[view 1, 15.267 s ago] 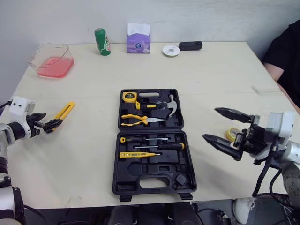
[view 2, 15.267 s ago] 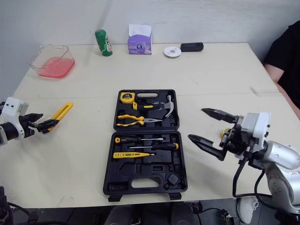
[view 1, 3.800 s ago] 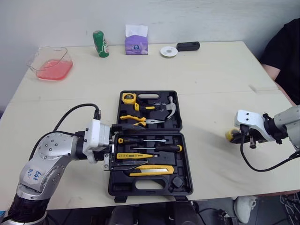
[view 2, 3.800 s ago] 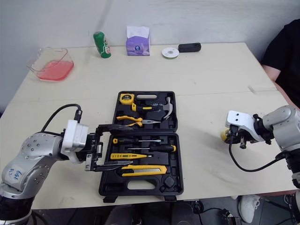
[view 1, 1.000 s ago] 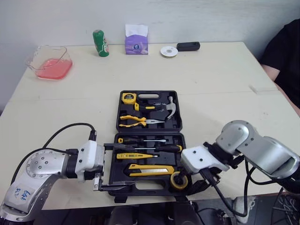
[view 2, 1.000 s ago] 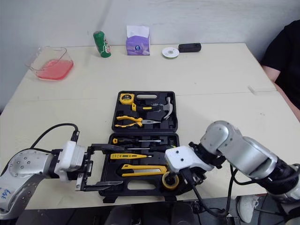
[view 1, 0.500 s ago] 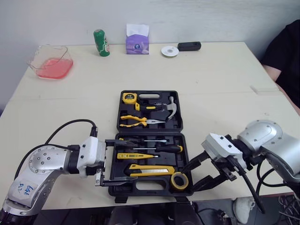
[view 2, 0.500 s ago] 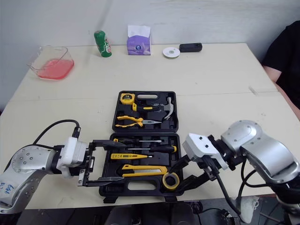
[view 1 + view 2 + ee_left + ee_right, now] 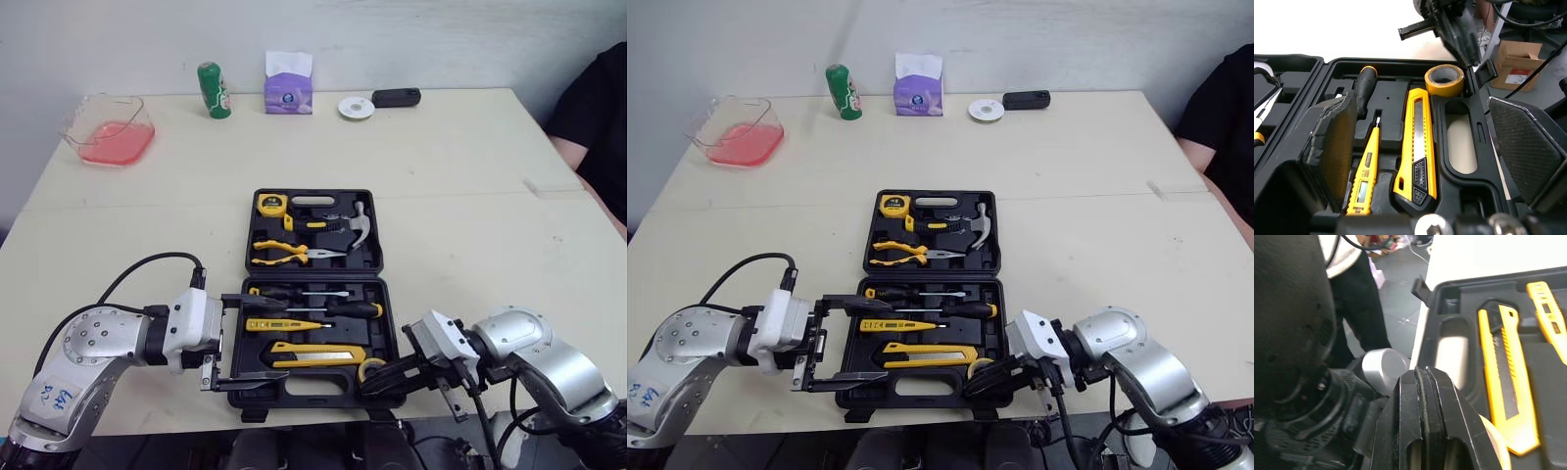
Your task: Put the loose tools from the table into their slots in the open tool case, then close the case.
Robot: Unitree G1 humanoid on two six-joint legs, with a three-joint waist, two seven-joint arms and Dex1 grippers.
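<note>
Finding tool case lying open mid-frame on the surface. Holding tape measure, pliers and hammer in upper half; screwdrivers and utility knife in lower half, with tape roll touching knife's right end. Lining the surface's upper edge, left to right: container, can, tissue box.

— How does the tool case lie?
— Black, open flat on the worktop. The far half holds a tape measure, a hammer and pliers.
— And the near half?
— Two screwdrivers, a yellow tester and a yellow utility knife lie side by side. A roll of yellow tape sits in the right front corner, just beside the knife.
</note>
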